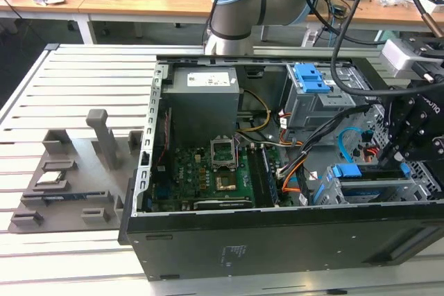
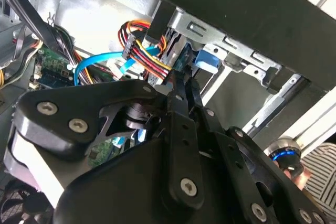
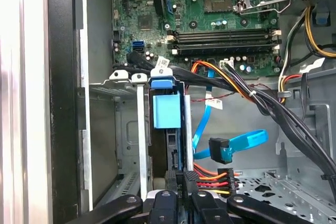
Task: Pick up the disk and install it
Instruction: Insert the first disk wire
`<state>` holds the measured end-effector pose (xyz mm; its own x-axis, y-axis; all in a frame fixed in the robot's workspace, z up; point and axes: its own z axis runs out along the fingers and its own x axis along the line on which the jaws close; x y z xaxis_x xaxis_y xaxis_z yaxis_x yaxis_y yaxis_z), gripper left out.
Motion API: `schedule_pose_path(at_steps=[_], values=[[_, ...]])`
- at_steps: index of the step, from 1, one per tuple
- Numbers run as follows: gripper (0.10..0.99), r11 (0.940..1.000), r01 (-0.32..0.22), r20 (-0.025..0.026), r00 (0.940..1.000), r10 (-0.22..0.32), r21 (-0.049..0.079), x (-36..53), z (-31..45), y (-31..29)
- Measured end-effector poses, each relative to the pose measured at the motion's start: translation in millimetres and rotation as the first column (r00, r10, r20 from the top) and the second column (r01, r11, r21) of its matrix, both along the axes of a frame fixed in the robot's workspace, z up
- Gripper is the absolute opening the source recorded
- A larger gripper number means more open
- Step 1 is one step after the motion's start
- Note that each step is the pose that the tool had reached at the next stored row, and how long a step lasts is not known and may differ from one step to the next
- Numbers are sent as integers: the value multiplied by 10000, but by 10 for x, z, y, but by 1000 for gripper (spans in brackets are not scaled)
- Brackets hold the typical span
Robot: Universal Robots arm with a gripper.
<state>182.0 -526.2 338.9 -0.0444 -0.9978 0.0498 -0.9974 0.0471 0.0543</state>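
The disk (image 3: 172, 148) stands on edge in a slot of the grey drive cage (image 3: 137, 129) at the open computer case's front corner. Its blue bracket (image 3: 165, 109) shows at the end away from me. My gripper (image 3: 181, 178) sits at the disk's near end, black fingers (image 3: 172, 178) close together on its dark edge. In the exterior view the gripper (image 1: 397, 161) hangs over the cage on that view's right, with the blue bracket (image 1: 345, 170) beside it. In the second wrist view the narrow fingers (image 2: 177, 95) point at the blue bracket (image 2: 207, 59).
Orange-and-red power wires (image 3: 212, 174) and a blue data cable (image 3: 231, 145) lie right beside the cage. The motherboard (image 1: 208, 171), the power supply (image 1: 205, 95) and an upper bay with a blue latch (image 1: 310, 77) fill the case. A grey parts fixture (image 1: 69, 185) sits outside.
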Motion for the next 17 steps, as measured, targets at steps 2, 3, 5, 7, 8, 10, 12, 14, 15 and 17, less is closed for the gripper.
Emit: schedule_pose_path(at_steps=[2, 3, 5, 7, 8, 10, 12, 14, 15, 17], values=[[169, 10000, 1, 1, 10000, -1, -10, 0, 2, 0], [169, 10000, 1, 1, 10000, -1, -9, -1, -9, 0], [169, 10000, 0, 2, 10000, 0, -10, -2, -26, -1], [169, 10000, 0, 2, 10000, 0, -12, -4, -39, -2], [169, 10000, 1, 1, 10000, -1, -8, -4, -42, -1], [180, 10000, 3, -3, 10000, -3, 9, -5, -49, -1], [243, 10000, 2, 0, 10000, -2, -8, -5, -41, -2], [243, 10000, 1, 8, 10000, -1, -36, -4, 32, 0], [243, 10000, 1, 15, 10000, -1, -77, -5, 107, 8], [243, 9999, 2, 22, 10000, -2, -156, -6, 197, 30]])
